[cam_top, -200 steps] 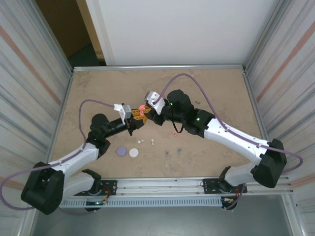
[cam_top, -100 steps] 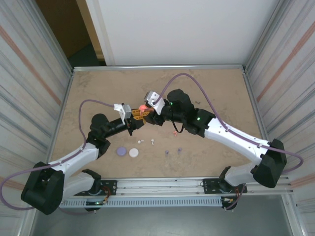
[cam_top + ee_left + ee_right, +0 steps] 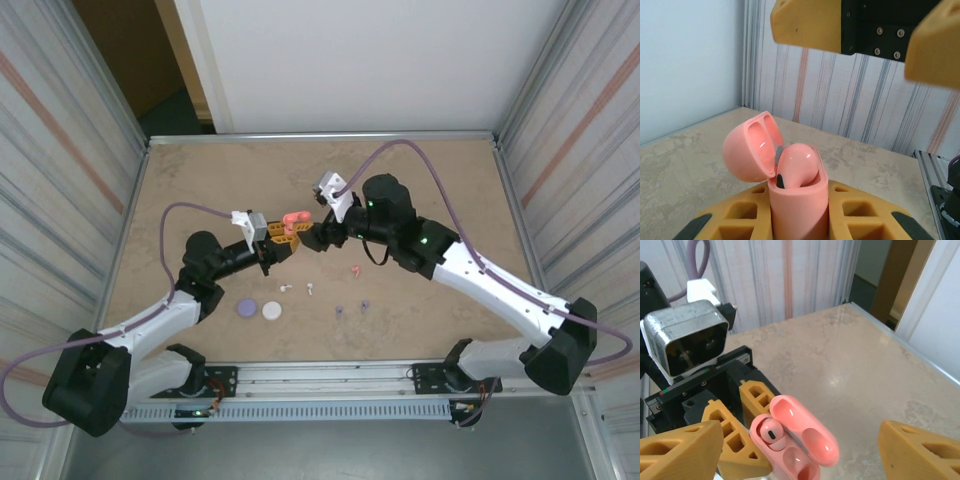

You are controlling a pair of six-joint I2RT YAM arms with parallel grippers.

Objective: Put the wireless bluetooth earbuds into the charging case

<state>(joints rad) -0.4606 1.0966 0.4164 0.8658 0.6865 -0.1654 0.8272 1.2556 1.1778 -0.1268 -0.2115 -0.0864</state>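
My left gripper (image 3: 281, 240) is shut on the pink charging case (image 3: 292, 220), holding it upright with the lid (image 3: 747, 147) swung open. One pink earbud (image 3: 796, 165) sits in a socket of the case (image 3: 790, 455); the socket beside it is empty. My right gripper (image 3: 316, 238) hovers just above the case, its jaws wide open and empty, fingers (image 3: 682, 450) spread to both sides. A second pink earbud (image 3: 354, 270) lies on the table. Two white earbuds (image 3: 285, 288) and two purple earbuds (image 3: 340, 310) lie nearer the front.
A purple case (image 3: 245, 309) and a white case (image 3: 271, 311) lie closed near the front left. The table's raised rim (image 3: 320, 136) runs along the back, with striped walls on both sides. The right gripper's yellow fingers (image 3: 805, 22) hang above the case.
My right gripper has lifted a little, off the pink case, and stands open. The left arm and the case have stayed put.
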